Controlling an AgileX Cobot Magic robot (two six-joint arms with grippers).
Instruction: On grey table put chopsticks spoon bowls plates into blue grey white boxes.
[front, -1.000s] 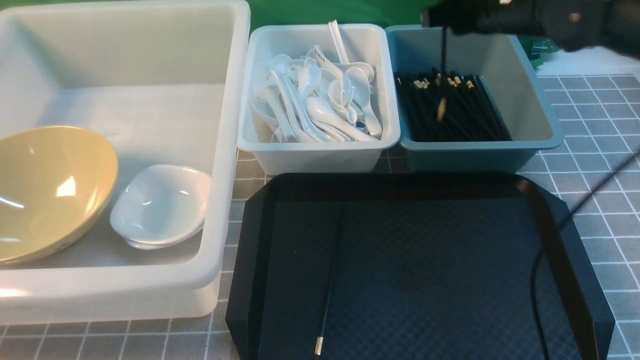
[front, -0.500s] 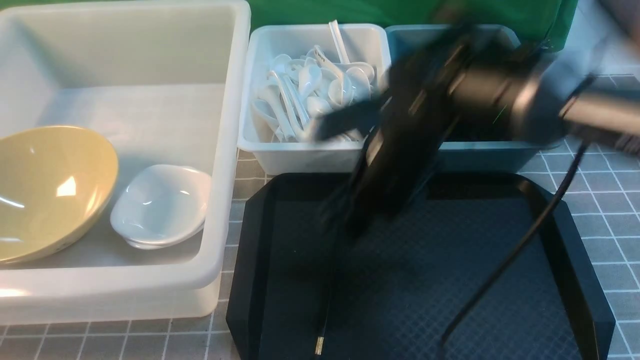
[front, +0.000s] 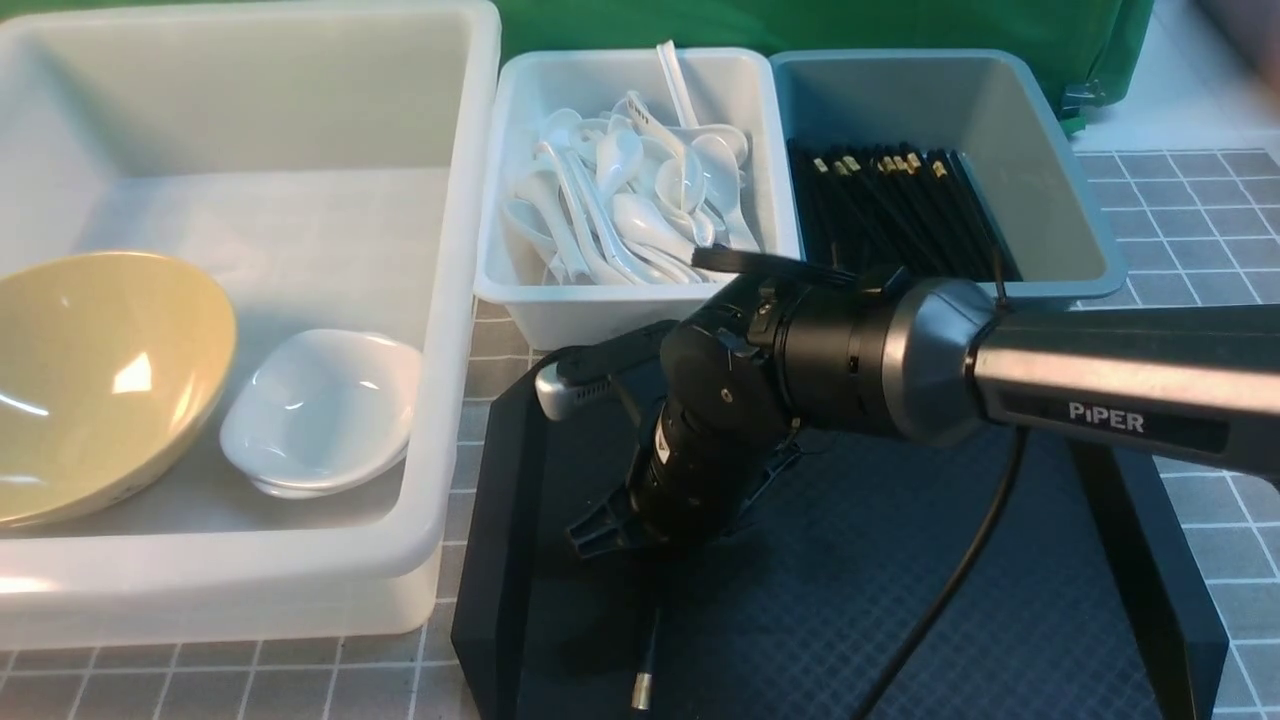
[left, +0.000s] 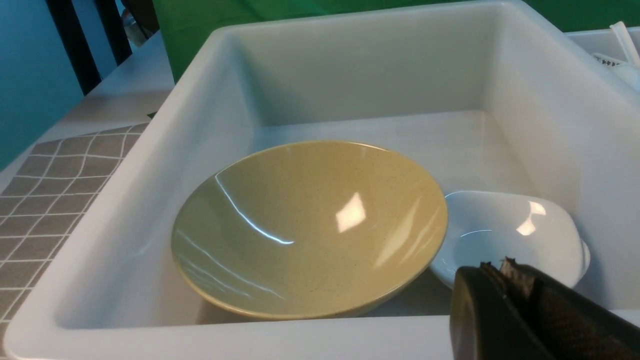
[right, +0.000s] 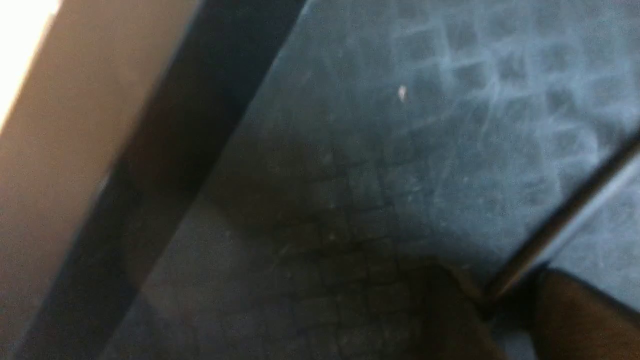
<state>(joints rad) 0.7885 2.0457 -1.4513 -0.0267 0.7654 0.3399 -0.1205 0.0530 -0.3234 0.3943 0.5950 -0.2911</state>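
Observation:
One black chopstick (front: 641, 672) lies on the black tray (front: 900, 600), its gold-banded end near the front edge. My right gripper (front: 652, 560) points down over it. In the right wrist view the chopstick (right: 565, 220) runs between the two fingers of the right gripper (right: 510, 310), which is open, with a gap still on one side. More chopsticks (front: 890, 210) fill the blue-grey box (front: 1060, 200). Spoons (front: 630, 190) fill the pale box (front: 560, 295). The yellow bowl (left: 310, 225) and stacked white plates (left: 505, 235) sit in the big white tub (front: 480, 150). My left gripper (left: 500, 267) hangs shut and empty at the tub's near rim.
The grey table (front: 1200, 200) shows to the right of the boxes and tray. The right arm's black cable (front: 950, 590) hangs across the tray. The tub's wall stands close to the tray's left edge. A green cloth (front: 800, 25) hangs behind the boxes.
My right arm has swung from above the blue-grey box down onto the tray, over the lone chopstick. The chopstick that hung in that box now lies among the others. The left arm is still.

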